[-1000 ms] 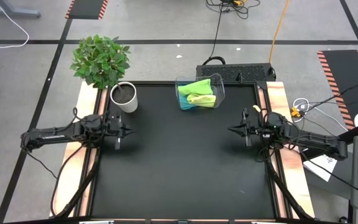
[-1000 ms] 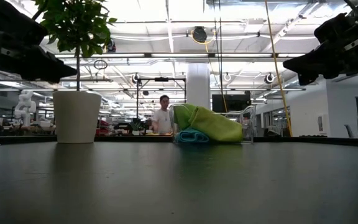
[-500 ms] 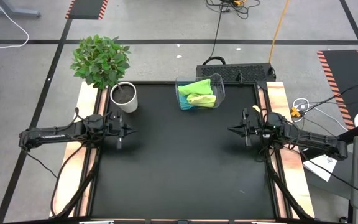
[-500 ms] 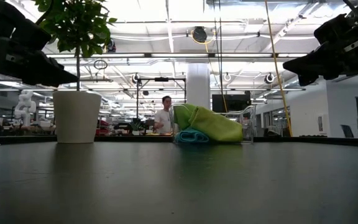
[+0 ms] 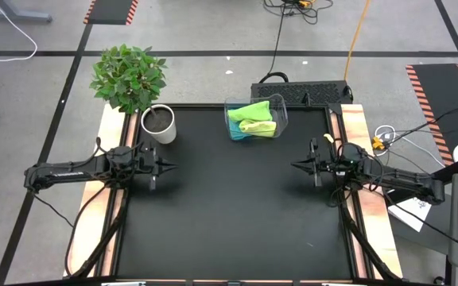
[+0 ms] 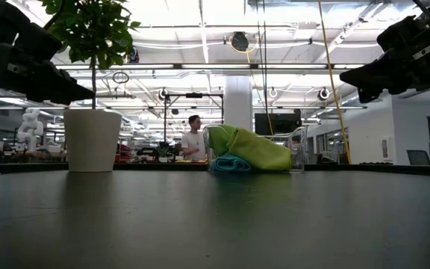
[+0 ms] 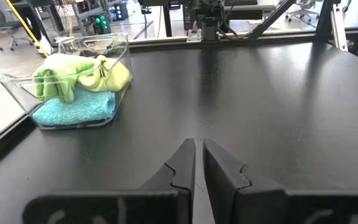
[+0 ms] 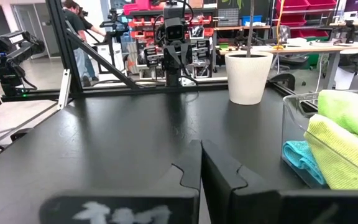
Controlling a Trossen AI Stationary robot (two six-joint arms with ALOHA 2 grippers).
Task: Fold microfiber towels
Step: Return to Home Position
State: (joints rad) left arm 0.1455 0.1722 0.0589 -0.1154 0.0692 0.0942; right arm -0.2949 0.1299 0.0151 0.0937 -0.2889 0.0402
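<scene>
Towels (image 5: 253, 119) are all in the bin (image 5: 281, 104), operator. You've got the two lime-green ones (image 7: 82, 74) heaped on top and the turquoise one (image 7: 73, 109) lying flat underneath, against the bin's floor. The bin sits at the middle of the counter's (image 5: 229, 222) back edge, with the potted plant (image 5: 158, 125) off to its left by the back left corner. Your left gripper (image 5: 170, 167) hovers over the counter's left side, fingers pressed together with nothing between them, tip pointing inward. Your right gripper (image 5: 295, 166) mirrors it over the right side, fingers likewise together, tip facing the left one. Both hang well apart from the bin and from each other. A person (image 6: 194, 138) stands in the room beyond the counter.
</scene>
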